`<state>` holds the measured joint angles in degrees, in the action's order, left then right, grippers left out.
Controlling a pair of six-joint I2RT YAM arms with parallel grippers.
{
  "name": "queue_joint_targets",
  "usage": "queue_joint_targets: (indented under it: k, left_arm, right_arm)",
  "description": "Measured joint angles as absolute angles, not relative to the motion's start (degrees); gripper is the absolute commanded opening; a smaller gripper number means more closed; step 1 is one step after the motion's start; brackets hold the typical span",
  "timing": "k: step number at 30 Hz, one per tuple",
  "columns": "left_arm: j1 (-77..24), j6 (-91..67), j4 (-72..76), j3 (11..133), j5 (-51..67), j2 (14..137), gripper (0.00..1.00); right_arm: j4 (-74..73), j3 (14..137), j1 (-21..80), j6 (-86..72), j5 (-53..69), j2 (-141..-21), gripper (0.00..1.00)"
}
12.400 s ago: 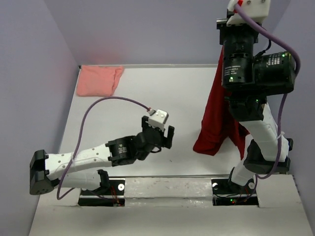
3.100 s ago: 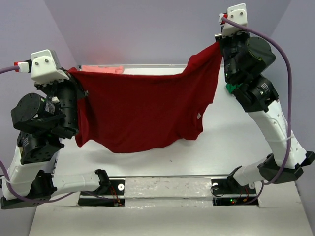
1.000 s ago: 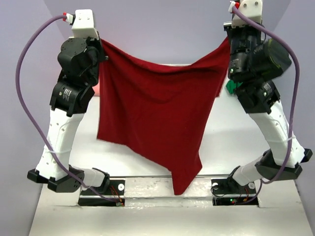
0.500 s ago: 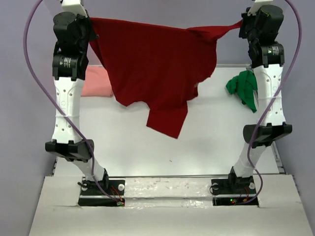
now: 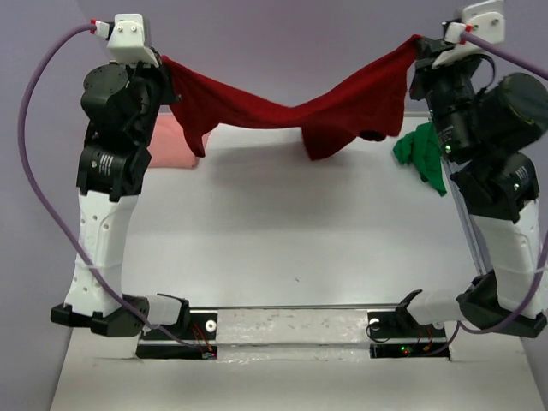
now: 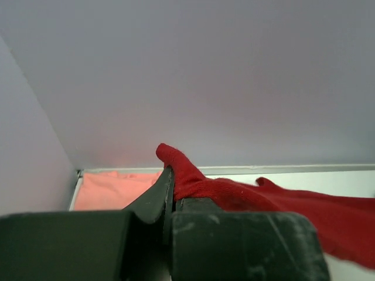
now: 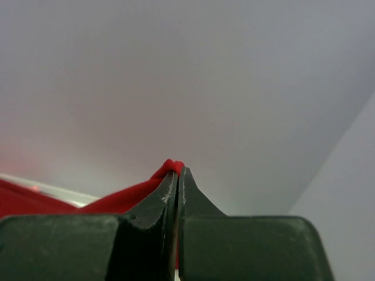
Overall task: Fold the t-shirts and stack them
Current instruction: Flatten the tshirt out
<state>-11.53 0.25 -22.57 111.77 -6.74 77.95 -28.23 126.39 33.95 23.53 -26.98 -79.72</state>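
Note:
The dark red t-shirt (image 5: 291, 111) hangs stretched in the air between both raised arms, sagging in the middle over the back of the table. My left gripper (image 5: 164, 62) is shut on its left corner; the left wrist view shows red cloth (image 6: 193, 181) pinched between the jaws of that gripper (image 6: 170, 175). My right gripper (image 5: 417, 43) is shut on the other corner, and a red tip (image 7: 171, 165) pokes out above its closed jaws (image 7: 177, 174). A pale salmon pink t-shirt (image 5: 171, 141) lies at the back left. A bright green t-shirt (image 5: 423, 154) lies crumpled at the back right.
The white table (image 5: 291, 231) is walled by lilac panels at the back and sides. Both arm bases (image 5: 291, 330) sit on the near edge. Purple cables loop beside each arm.
Over the last second the red shirt has swung from hanging low in front to stretched nearly level at the back. Both arms have stayed raised and moved with it.

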Motion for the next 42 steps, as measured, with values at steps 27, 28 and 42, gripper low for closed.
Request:
queue_joint_targets:
  k: [27, 28, 42]
  left_arm:
    - [-4.19, 0.54, -22.28, 133.73, -2.59, 105.73, 0.0]
    - [-3.97, 0.54, -22.46, 134.72, -2.24, 106.5, 0.0]
    - [-5.45, -0.56, -20.32, 118.08, -0.95, 85.14, 0.0]
  right_arm:
    - [-31.09, 142.52, 14.7, 21.06, -23.33, -110.72, 0.0]
    - [-31.77, 142.56, 13.96, 20.58, -22.68, -110.74, 0.0]
    - [-29.12, 137.62, 17.74, 18.72, -20.58, -88.6, 0.0]
